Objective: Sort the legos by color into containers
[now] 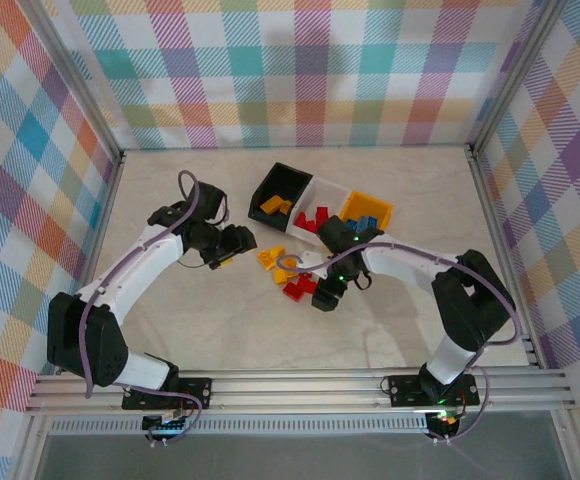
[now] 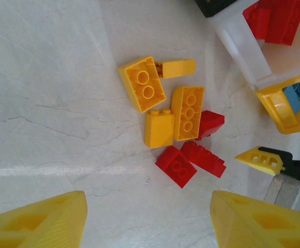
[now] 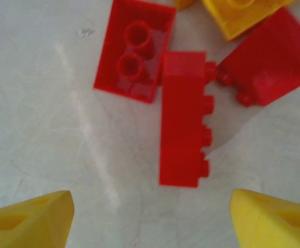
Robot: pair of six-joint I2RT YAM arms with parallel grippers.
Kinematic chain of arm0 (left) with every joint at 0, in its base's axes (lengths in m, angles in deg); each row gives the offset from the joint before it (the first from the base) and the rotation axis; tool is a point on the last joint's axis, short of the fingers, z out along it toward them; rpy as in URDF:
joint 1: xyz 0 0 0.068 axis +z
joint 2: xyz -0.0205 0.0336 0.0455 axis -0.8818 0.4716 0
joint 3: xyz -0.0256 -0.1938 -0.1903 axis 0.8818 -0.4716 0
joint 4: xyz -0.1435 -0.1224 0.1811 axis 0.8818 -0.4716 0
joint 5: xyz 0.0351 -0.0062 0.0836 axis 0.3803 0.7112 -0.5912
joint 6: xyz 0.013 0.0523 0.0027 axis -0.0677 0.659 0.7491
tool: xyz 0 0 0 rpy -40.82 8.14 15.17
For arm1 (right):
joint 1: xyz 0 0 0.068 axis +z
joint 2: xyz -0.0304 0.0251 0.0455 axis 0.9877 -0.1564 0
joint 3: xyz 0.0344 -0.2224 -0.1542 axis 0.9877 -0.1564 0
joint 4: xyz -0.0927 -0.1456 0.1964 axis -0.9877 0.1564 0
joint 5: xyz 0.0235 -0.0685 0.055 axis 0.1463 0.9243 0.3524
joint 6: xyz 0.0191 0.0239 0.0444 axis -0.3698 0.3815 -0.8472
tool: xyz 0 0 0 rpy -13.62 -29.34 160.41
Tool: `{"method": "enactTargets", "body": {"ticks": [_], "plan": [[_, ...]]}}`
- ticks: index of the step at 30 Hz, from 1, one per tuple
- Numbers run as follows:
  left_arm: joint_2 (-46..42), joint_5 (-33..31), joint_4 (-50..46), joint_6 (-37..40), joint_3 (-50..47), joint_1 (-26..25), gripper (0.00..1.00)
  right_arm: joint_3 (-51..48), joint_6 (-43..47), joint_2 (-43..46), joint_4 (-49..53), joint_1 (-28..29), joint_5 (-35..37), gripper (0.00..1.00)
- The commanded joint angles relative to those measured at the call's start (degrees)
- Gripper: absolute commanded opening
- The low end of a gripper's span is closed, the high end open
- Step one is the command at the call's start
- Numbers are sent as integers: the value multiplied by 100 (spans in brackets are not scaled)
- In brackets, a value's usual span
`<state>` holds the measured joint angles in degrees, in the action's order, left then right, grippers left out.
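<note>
A small heap of legos (image 1: pixel 285 272) lies on the table in front of the containers. It holds yellow bricks (image 2: pixel 142 82) and red bricks (image 2: pixel 176 165). The black bin (image 1: pixel 280 182) contains yellow bricks, the white bin (image 1: pixel 328 190) red ones and the yellow-orange bin (image 1: pixel 380 206) blue ones. My left gripper (image 1: pixel 232 247) hovers left of the heap. In its wrist view the left gripper (image 2: pixel 147 199) is open over bare table. My right gripper (image 1: pixel 328 293) is open at the heap's near right. The right gripper (image 3: pixel 150 199) stands just short of a long red brick (image 3: pixel 181 119) lying on its side.
An upturned red brick (image 3: pixel 134 49) and a red slope brick (image 3: pixel 269 57) lie beside the long one. One yellow finger of the right gripper (image 2: pixel 261 159) shows at the right of the left wrist view. Checked cloth walls (image 1: pixel 300 70) and a metal frame enclose the table.
</note>
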<state>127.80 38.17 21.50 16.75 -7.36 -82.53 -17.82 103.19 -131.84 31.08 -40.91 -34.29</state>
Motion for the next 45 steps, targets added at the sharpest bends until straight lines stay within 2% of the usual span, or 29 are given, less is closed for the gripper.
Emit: {"method": "enactTargets", "body": {"ticks": [1, 8, 12, 17, 20, 23, 28, 33, 37, 41, 45], "plan": [[-151, 67, -197, 175, -103, 88, 65, 376, 319, -280, -112, -18, -56, 78], [-260, 149, -210, 253, -298, 311, 65, 666, 317, -778, 26, 27, -131, 73], [-261, 211, -193, 273, -333, 412, 65, 767, 306, -992, 73, 29, -105, 68], [-220, 264, -174, 271, -313, 474, 65, 820, 245, -1170, 70, 24, -105, 55], [-179, 291, -174, 272, -285, 493, 66, 800, 210, -1167, 51, 25, -89, 43], [-127, 308, -148, 249, -289, 502, 65, 713, 196, -1010, 26, 25, -92, 32], [-24, 344, -49, 191, -288, 502, 65, 386, 216, -577, -33, 25, -148, 20], [88, 414, 77, 98, -286, 502, 65, 104, 75, -19, 13, 18, -288, 17], [92, 432, 140, 30, -330, 502, 65, 24, -469, 639, -42, -149, -662, 17], [52, 488, 258, -122, -524, 481, 65, 413, -1426, 911, -125, -661, -1243, 18], [-59, 487, 379, -261, -781, 374, 65, 1144, -2070, 631, -64, -949, -1372, 18]]}}
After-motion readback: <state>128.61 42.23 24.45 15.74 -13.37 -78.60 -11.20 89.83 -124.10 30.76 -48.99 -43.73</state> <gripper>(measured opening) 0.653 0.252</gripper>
